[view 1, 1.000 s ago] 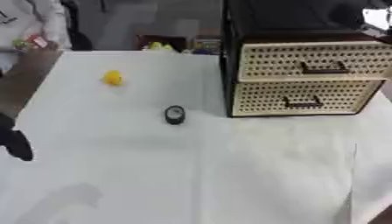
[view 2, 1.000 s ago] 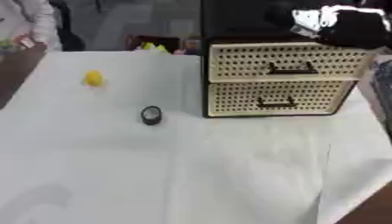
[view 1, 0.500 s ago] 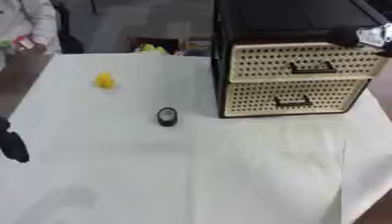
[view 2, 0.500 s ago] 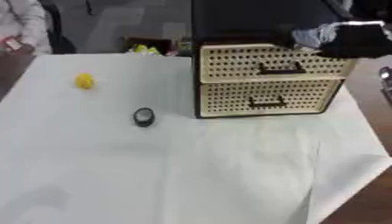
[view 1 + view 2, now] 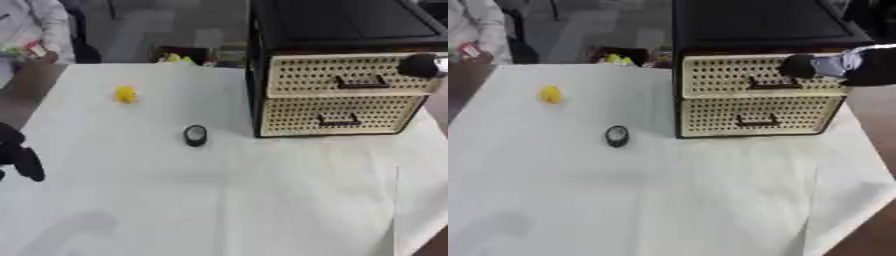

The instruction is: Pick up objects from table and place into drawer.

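White cloth [image 5: 219, 200] is covering the whole table in the left eye view, with a grey floor and clutter lying beyond the far edge. A black-framed cabinet with two cream perforated drawers [image 5: 346, 95] is standing at the far right, both drawers sitting shut, each with a dark handle. A small yellow object [image 5: 125, 94] is lying on the cloth at the far left, well apart from the cabinet. A small round black object with a pale face [image 5: 195, 135] is resting nearer the middle, just left of the cabinet's lower corner. The robot's left hand [image 5: 19, 155] is showing at the left edge, dark and hanging well above the cloth; whether its fingers are open or curled cannot be told. At the right edge a dark rounded tip of the right hand is hovering against the upper drawer's right end.

Turning to the right eye view, the right hand [image 5: 802, 66] is reaching in from the right, its black tip meeting the front of the upper drawer just above and right of the handle, with a silver wrist and black forearm behind it. Its finger state cannot be told. Both small objects are lying untouched on the cloth.
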Robot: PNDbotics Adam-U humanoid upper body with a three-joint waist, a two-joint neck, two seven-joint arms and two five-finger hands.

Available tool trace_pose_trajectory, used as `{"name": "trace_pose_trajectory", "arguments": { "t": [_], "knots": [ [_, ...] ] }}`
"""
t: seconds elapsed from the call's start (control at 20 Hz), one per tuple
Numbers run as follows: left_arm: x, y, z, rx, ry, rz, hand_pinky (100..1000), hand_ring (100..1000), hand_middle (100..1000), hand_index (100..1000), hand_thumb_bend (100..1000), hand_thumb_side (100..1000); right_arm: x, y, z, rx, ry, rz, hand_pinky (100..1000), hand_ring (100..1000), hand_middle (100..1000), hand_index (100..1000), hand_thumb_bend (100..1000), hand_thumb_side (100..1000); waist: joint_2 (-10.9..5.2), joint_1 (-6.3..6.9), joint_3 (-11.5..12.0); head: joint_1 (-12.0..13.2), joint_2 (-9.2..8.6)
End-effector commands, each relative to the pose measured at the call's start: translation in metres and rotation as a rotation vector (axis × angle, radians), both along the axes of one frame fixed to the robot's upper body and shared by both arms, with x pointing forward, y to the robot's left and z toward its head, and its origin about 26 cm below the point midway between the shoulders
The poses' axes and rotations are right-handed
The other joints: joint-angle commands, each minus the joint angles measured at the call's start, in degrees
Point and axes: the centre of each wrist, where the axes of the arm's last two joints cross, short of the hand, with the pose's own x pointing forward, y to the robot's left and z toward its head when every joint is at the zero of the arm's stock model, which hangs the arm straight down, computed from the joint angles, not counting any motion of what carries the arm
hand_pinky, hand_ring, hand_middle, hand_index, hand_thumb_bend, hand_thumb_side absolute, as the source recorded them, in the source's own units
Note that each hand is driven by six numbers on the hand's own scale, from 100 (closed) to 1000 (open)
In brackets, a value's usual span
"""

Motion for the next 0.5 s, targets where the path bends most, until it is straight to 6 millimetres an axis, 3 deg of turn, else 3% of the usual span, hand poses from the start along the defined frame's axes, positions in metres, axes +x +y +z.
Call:
{"name": "trace_pose_trajectory", "arguments": {
  "t": [0.05,0.5],
  "knots": [
    [-0.0026,0.0054,0.0102,0.024,-0.022,0.010,505,555,705,782,100,905,-0.0069,-0.0053,0.0132,-0.035,-0.017,0.009,100,404,275,784,1000,541,-0.97,-0.16,-0.22,0.45,-0.66],
    [-0.0031,0.0067,0.0102,0.022,-0.017,0.015,505,555,706,782,100,899,-0.0087,-0.0119,0.0091,-0.066,0.032,0.032,100,387,253,785,1000,541,-1.46,-0.23,-1.01,1.33,-0.87]
  ]
}}
